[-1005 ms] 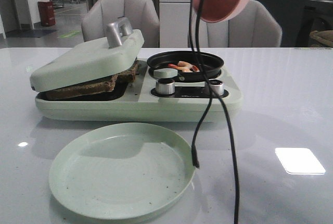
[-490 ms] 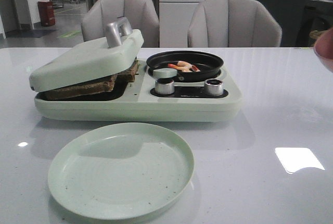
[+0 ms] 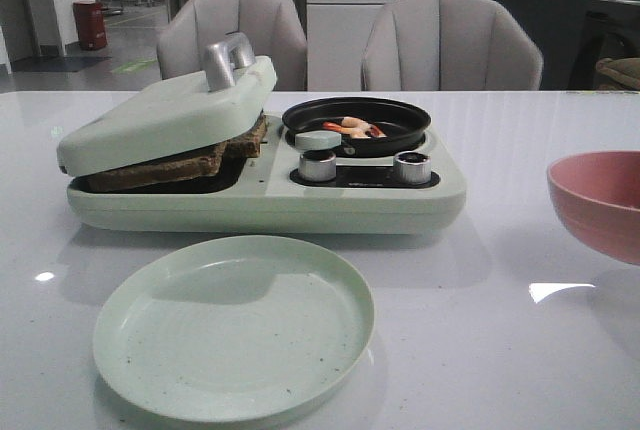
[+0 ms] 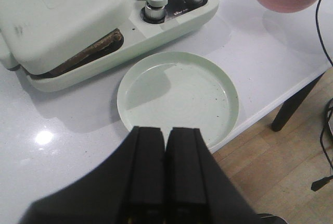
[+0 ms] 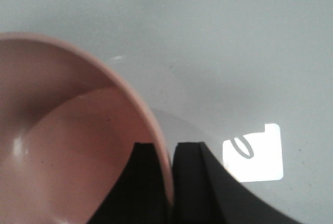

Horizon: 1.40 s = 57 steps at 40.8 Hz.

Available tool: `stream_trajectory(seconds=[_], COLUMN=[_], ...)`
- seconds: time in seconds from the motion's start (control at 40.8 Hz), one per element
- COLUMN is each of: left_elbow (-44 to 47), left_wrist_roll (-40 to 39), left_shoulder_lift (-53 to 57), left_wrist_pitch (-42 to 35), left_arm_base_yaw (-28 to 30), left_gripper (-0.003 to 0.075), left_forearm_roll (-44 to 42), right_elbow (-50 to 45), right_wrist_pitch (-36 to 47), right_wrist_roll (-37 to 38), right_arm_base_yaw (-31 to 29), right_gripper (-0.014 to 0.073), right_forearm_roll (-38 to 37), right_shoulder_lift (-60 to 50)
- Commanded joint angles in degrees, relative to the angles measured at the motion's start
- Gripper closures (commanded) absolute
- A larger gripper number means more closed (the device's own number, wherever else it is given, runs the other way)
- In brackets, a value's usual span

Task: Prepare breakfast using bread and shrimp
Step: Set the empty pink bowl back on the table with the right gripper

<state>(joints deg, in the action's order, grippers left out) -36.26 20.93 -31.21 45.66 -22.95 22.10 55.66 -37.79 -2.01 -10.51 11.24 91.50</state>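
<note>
the bread (image 3: 175, 163) lies as dark-crusted slices in the left bay of a pale green breakfast cooker (image 3: 350, 200), pressed under its tilted lid (image 3: 165, 115), which carries a metal handle (image 3: 228, 58) on top; a brown edge of the bread also shows under the lid in the left wrist view (image 4: 88, 54). the shrimp (image 3: 352, 128), curled and pinkish-orange, sit in a small black pan (image 3: 356, 122) at the cooker's 1 o'clock corner, behind two metal knobs (image 3: 318, 165). a bare green plate (image 3: 233, 325) rests on the white bench (image 3: 520, 350) at the cooker's 6 o'clock, close to it but apart. at 3 o'clock of the cooker, well apart, a pink bowl (image 3: 598, 202) is half cut off by the edge of the front view. the right pincer (image 5: 169, 179) is clamped on that bowl's rim (image 5: 151, 125), one finger inside and one outside. the left pincer (image 4: 165, 169) hangs above the plate's near edge with its fingers pressed together, holding nothing
</note>
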Motion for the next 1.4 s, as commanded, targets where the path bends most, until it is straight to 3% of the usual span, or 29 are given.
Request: stream_trajectory(seconds=[0.0, 0.074, 0.319, 0.417, 0.637, 1.005, 1.373], left_elbow=[-1.68, -1.68, -1.68, -1.68, -1.68, -1.68, -1.68], left_wrist_roll=[-0.2, -0.2, -0.2, -0.2, -0.2, -0.2, -0.2], left_shoulder_lift=[-0.25, -0.25, -0.25, -0.25, -0.25, -0.25, -0.25], left_wrist_pitch=[-4.15, -4.15, -4.15, -4.15, -4.15, -4.15, -4.15], left_arm_base_yaw=[-0.46, -0.46, -0.46, -0.46, -0.46, -0.46, -0.46], left_gripper=[0.0622, 0.0622, 0.0622, 0.0622, 0.0622, 0.0622, 0.0622], left_forearm_roll=[1.34, 1.34, 1.34, 1.34, 1.34, 1.34, 1.34], right_elbow=[1.21, 1.27, 1.45, 1.45, 1.39, -1.77, -15.36], right_wrist_pitch=[3.89, 3.83, 2.51, 2.17, 3.05, -1.13, -6.1], right_wrist_roll=[-1.04, -1.24, -3.32, -3.32, -5.01, -4.82, 0.64], right_arm_base_yaw=[-0.14, -0.14, -0.14, -0.14, 4.02, 24.16, 25.84], right_gripper=[0.0545, 0.0514, 0.0207, 0.0146, 0.0144, 0.0223, 0.0223], right_forearm_roll=[1.01, 1.01, 1.01, 1.01, 1.01, -2.82, -4.1], right_shoulder_lift=[-0.68, -0.09, 0.11, -0.55, -9.53, -25.86, -46.55])
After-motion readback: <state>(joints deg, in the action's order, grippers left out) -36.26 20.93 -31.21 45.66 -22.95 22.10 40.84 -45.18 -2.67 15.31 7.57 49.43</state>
